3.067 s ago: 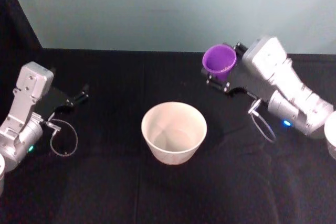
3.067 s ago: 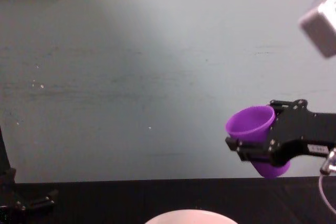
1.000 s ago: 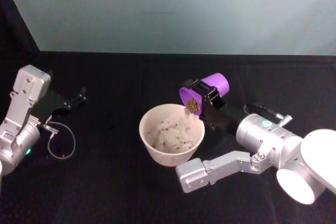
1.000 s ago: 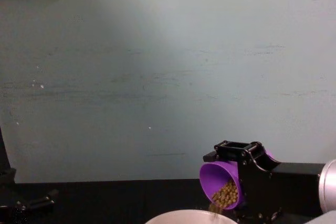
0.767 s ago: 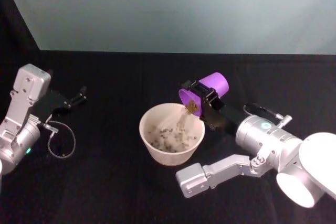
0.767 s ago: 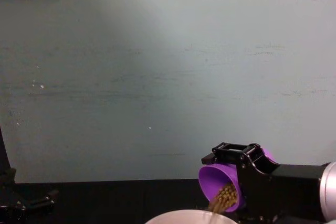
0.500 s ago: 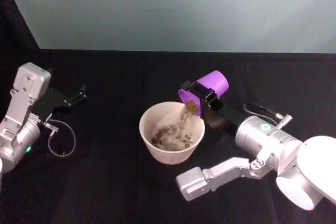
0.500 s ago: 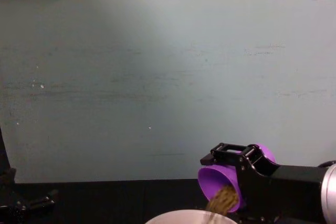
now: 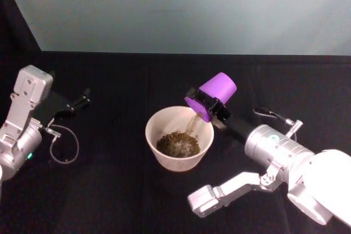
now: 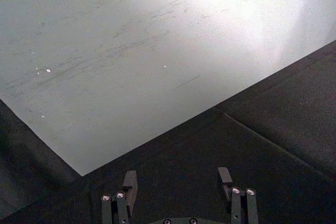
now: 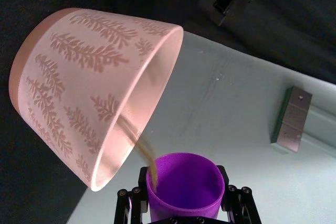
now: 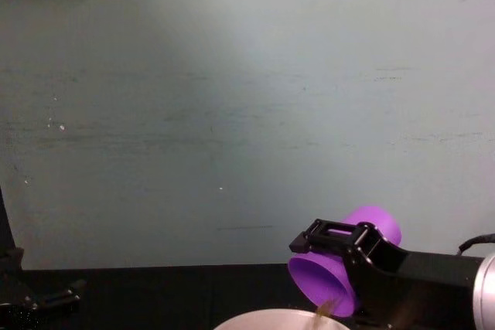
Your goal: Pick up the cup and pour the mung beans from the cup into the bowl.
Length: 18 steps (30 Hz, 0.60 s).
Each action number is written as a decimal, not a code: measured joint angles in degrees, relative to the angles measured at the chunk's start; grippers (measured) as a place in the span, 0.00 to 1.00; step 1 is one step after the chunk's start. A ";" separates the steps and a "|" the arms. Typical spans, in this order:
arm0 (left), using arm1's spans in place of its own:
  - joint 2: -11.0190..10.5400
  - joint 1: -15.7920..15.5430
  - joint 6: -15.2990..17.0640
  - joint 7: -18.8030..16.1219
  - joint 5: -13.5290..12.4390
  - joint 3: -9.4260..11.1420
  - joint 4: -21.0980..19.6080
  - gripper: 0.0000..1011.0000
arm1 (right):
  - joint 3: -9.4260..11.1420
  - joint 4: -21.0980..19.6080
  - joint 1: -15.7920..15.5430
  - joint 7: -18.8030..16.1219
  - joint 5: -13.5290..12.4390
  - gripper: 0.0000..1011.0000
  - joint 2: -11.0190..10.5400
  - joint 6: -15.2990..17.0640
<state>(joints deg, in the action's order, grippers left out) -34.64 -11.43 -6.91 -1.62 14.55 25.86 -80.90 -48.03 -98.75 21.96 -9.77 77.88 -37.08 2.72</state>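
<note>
1. Compared with half a second ago, the cup (image 9: 215, 92) is tipped steeper, its base higher, and the heap of mung beans (image 9: 176, 145) in the bowl (image 9: 151, 127) is fuller.
2. Nearest the robot, the bowl stands upright on the black table, with a thin stream of beans falling just inside its right rim.
3. Just beyond and above that rim, the right gripper (image 9: 206, 106) holds the cup, fingers clamped on opposite sides of its wall.
4. The cup's long axis slants past level: mouth down and toward the robot's left over the bowl, base up and away.
5. Pouring is in hand and looks nearly done. The next move likely calls for holding the tilt until the stream stops, mouth kept inside the rim.
6. Farther left, the left gripper (image 9: 82, 102) sits idle near the table, fingers spread wide on nothing.
</note>
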 joint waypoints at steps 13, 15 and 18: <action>0.00 0.00 0.00 0.00 0.00 0.00 0.00 0.99 | -3.66 0.88 1.75 2.22 10.12 0.74 -1.19 3.90; 0.00 0.00 0.00 0.00 0.00 0.00 0.00 0.99 | -3.98 1.04 1.97 2.37 11.11 0.74 -1.27 4.37; 0.00 0.00 0.00 0.00 0.00 0.00 0.00 0.99 | -4.12 1.25 2.07 2.67 11.48 0.74 -1.32 4.75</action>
<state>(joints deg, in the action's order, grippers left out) -34.64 -11.43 -6.91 -1.62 14.55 25.86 -80.90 -52.15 -97.49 24.03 -7.09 89.36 -38.40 7.47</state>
